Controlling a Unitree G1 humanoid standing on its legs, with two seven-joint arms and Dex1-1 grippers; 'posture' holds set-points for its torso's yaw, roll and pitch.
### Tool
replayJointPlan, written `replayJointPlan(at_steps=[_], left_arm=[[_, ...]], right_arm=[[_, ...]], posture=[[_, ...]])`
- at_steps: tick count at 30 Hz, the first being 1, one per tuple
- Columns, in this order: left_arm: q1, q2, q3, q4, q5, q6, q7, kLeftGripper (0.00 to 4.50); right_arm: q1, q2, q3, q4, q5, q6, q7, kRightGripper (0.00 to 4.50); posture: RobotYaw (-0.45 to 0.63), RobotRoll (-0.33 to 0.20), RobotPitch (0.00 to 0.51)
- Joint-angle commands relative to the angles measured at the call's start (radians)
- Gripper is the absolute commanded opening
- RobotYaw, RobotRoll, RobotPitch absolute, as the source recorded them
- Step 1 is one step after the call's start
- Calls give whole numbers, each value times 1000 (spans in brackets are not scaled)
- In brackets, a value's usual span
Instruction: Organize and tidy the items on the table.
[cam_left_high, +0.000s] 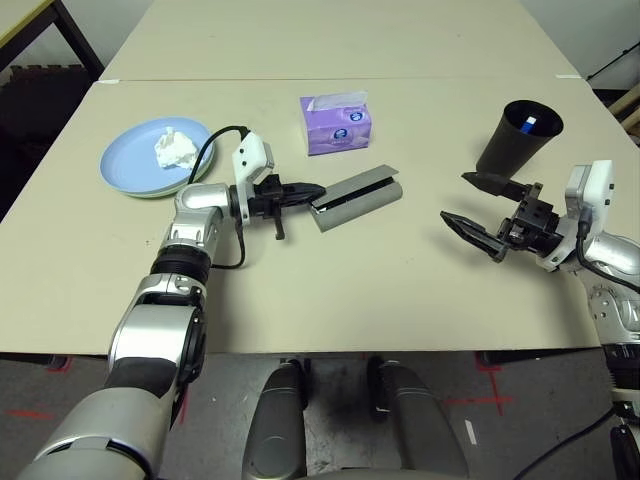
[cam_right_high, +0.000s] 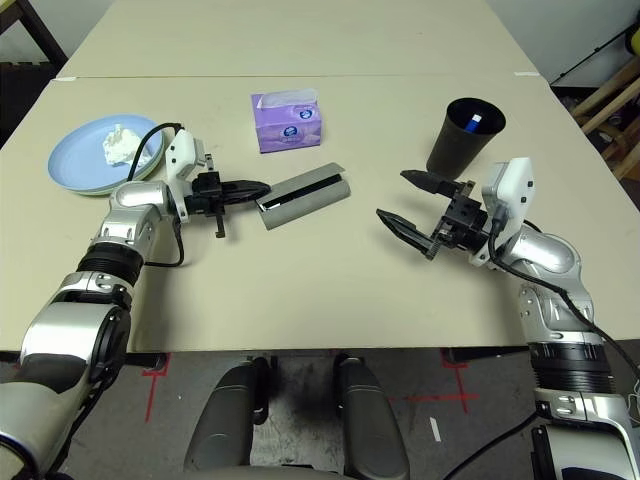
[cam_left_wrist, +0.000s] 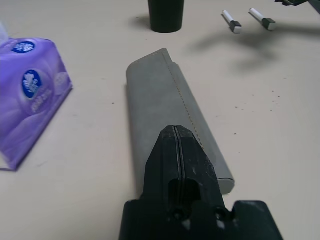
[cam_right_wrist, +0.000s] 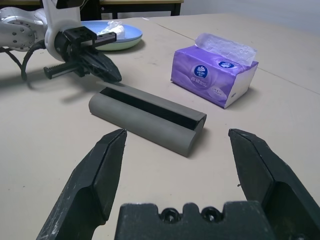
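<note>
**Two end effectors flank glasses case**

L end effector (cam_left_high: 300, 190) is pinched closed, empty, tips at the grey glasses case (cam_left_high: 358, 197) end, likely to nudge it. R end effector (cam_left_high: 474, 208) gapes wide, empty, waiting. Case mid-bench (cam_left_high: 330, 290), lid ajar. Beyond: tissue pack (cam_left_high: 337, 123), black cup (cam_left_high: 517, 137), wadded tissue (cam_left_high: 174, 148) on blue plate (cam_left_high: 125, 165).
</note>
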Motion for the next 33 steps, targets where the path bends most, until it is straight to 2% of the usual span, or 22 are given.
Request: replayJointPlan(at_steps=[1,8,15,19,23,26,33], left_arm=[[21,-1,-22,-26,-3,22,-5,38],[16,35,-71,26,80,5,72,38],[14,51,-93,31,92,21,72,38],[7,46,-80,20,67,17,62,38],[-11,19,-14,-18,-36,58,26,38],[-21,13,23,-33,-81,36,16,38],[0,35,13,-88,-112,25,-71,38]], right_arm=[[2,-5,6,5,-4,-11,10,4500],[-4,0,6,-18,2,2,0,4500],[-3,2,5,-15,2,2,-6,4500],[-3,2,8,-9,-1,-1,-7,4500],[-1,0,7,2,-5,-7,-5,4500],[-1,-1,8,8,-7,-8,-4,4500],[-13,-2,6,19,-5,-4,2,4500]], posture=[[79,0,205],[72,0,206],[75,0,205],[77,0,203],[79,0,203],[82,0,202],[85,0,203]])
